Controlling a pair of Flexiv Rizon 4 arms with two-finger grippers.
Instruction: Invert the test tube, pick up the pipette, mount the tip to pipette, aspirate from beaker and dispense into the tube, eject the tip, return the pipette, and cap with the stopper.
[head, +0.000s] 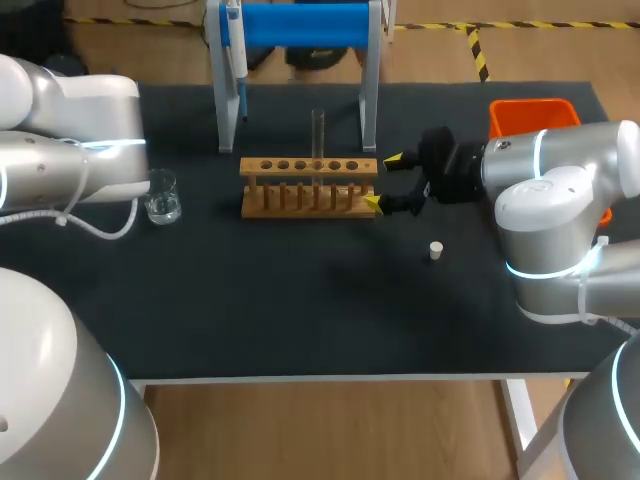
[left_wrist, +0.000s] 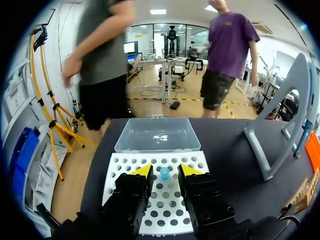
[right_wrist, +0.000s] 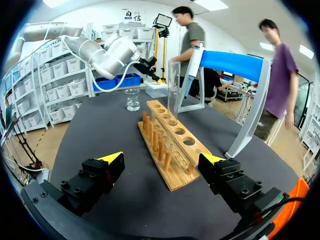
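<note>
Small white stopper (head: 436, 250) lies alone on the black table (head: 300, 310), nearer the robot than the wooden rack (head: 308, 167) and out past its R end.

R gripper (head: 383, 182) sits at that same R end, level w/ the rack. Fingers are spread wide and hold nothing. In the R wrist view the rack's end is ahead of and between the yellow tips, w/ a gap only on the L side.

The rack is long, w/ a row of round holes on top and pegs along its front rail. The test tube (head: 318, 130) stands upright in a hole a bit R of the rack's middle. It is clear glass, uncapped.

The glass beaker (head: 162, 198) stands off the rack's L end, apart from it, w/ the L arm's forearm just beside it in the head view.

Close behind the rack is the pipette stand (head: 300, 24), w/ grey legs and a blue crossbar, a leg on each side of the tube's line. The pipette (head: 233, 55) hangs at the stand's L side.

The orange bin (head: 532, 114) is further back, well past the rack's R end, partly hidden by the R arm.

Farthest from the rack, beyond the beaker, is the white tip box (left_wrist: 125, 175), its clear lid (left_wrist: 157, 134) open behind it. L gripper (left_wrist: 166, 170) hovers right over the box, fingers apart, gripping nothing. One blue tip (left_wrist: 164, 173) stands in a hole below, between the yellow tips.
</note>
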